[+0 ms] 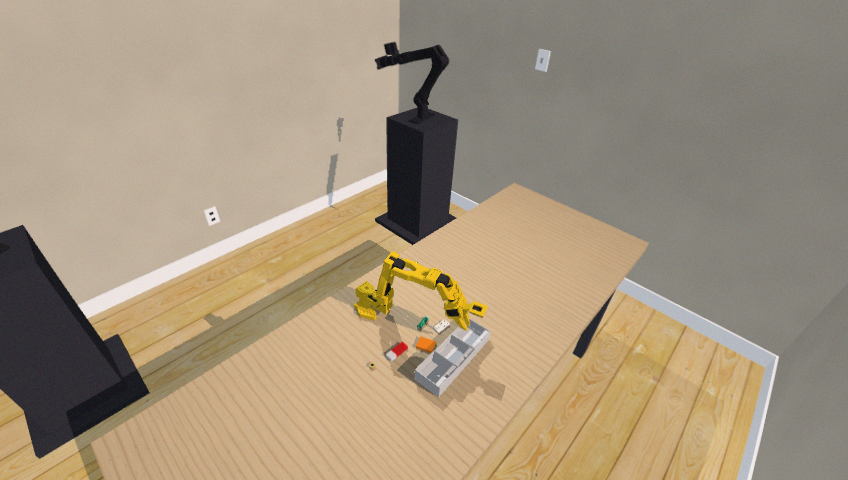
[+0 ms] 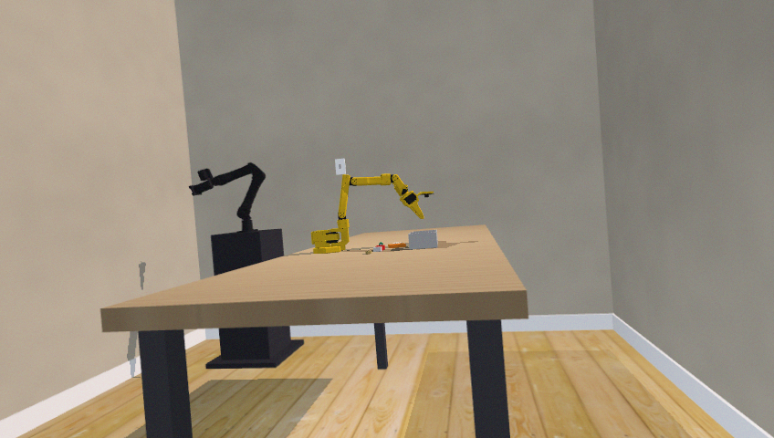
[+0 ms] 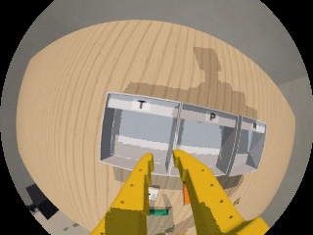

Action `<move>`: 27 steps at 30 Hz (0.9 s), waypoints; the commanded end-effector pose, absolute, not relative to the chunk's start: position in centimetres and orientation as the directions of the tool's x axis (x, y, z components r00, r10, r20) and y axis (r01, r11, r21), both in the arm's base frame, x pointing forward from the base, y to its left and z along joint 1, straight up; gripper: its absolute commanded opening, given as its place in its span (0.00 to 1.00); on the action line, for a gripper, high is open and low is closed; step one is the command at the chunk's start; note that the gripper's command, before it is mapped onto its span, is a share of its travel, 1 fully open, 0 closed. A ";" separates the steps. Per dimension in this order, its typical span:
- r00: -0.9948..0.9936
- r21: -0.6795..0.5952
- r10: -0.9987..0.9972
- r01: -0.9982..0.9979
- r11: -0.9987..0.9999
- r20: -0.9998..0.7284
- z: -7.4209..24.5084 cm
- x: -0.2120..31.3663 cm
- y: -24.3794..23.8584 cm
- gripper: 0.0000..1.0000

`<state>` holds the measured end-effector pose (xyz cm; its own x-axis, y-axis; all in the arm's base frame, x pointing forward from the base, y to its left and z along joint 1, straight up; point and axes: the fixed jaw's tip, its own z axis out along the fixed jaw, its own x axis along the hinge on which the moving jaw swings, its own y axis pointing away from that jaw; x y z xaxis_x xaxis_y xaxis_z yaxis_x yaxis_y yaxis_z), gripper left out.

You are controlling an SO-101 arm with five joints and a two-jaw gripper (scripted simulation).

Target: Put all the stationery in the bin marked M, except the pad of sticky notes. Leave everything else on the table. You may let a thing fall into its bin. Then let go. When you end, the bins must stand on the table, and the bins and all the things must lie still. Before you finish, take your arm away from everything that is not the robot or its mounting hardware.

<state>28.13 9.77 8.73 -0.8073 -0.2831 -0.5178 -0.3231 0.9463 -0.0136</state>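
Observation:
A grey bin [image 1: 453,358] with three compartments stands on the table; it also shows in the wrist view [image 3: 183,133], where its labels T and P can be read. My yellow gripper [image 1: 464,324] hangs in the air above the bin's end nearest the arm. It is open, with nothing seen between the fingertips. On the table beside the bin lie an orange pad [image 1: 425,343], a red and white block [image 1: 396,350], a white piece [image 1: 441,325], a green item [image 1: 422,322] and a tiny yellowish item [image 1: 370,365]. All compartments look empty in the wrist view.
The arm's base [image 1: 370,300] stands at the table's left edge behind the things. A black arm on a black pedestal [image 1: 420,172] stands off the table at the back. Another black pedestal [image 1: 47,344] stands at the left.

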 end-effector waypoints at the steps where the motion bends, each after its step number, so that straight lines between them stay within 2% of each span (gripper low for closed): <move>1: -0.772 -0.016 -0.303 -0.356 0.934 -0.559 10.1 28.5 10.9 0.07; 27: -0.774 -0.014 -0.340 -0.394 0.919 -0.534 9.5 28.3 12.2 0.07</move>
<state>27.95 11.80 8.27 -0.7997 -0.3403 -0.4947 -0.3848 0.9229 -0.0128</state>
